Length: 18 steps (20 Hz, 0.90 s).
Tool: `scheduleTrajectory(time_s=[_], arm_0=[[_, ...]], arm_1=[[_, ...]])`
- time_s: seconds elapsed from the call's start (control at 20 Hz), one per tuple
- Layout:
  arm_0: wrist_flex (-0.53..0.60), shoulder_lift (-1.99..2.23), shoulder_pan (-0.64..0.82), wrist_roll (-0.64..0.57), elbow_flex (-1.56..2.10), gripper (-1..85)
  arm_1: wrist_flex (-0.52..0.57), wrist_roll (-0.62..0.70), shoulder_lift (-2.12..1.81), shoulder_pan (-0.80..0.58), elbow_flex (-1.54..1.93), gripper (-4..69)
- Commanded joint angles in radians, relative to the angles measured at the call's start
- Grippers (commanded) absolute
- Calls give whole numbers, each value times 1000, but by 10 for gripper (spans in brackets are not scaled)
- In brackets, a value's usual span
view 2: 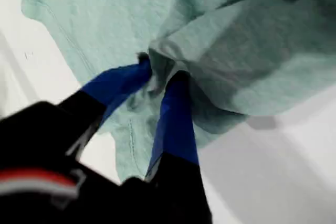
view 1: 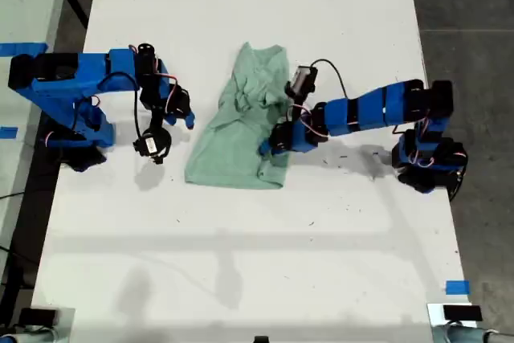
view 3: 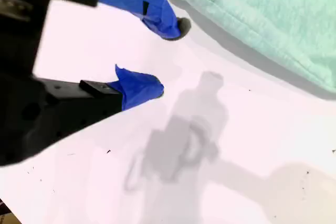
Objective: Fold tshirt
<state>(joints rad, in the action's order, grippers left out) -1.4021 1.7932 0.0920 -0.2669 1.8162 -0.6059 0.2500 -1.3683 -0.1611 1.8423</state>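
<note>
Tshirt (view 2: 252, 61) fabric is pinched between the fingers (view 2: 176, 124) of my first gripper (view 2: 157, 74), a bunched fold caught at their tips. My second gripper (view 3: 168, 56) has its fingers (view 3: 137, 88) spread, holding nothing, over bare desk (view 3: 247, 145) just beside the shirt's edge. Outward in the exterior view: first gripper (view 1: 271, 144) sits on the shirt's lower right part, second gripper (view 1: 183, 114) just off its left side. Tshirt (view 1: 233, 134) lies crumpled, partly doubled over, mid-desk, nearer the far edge than the near one. Step looks like an early fold, pulling one side across. Next move likely needs the pinched fold carried over the body and laid flat, second gripper maybe pinning the other side
</note>
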Motion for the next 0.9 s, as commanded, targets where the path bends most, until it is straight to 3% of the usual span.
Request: scheduleTrajectory(time_s=[0.0,0.2,0.35,0.45,0.6,0.7,0.85], arm_0=[[3,12,-18,8,-23,129],[-3,12,-32,8,-43,140],[-23,12,-55,15,-78,143],[-26,14,-77,18,-107,147],[-15,-2,-97,18,-135,219],[-8,-3,-98,12,-137,203],[20,-29,-95,-2,-126,273]], arm_1=[[-253,31,-18,35,-210,282],[-555,67,-121,72,-407,322],[-687,64,-261,75,-393,327],[-704,49,-364,66,-295,325],[-703,31,-476,55,-176,323],[-693,25,-518,51,-127,322],[-681,25,-548,48,-91,319]])
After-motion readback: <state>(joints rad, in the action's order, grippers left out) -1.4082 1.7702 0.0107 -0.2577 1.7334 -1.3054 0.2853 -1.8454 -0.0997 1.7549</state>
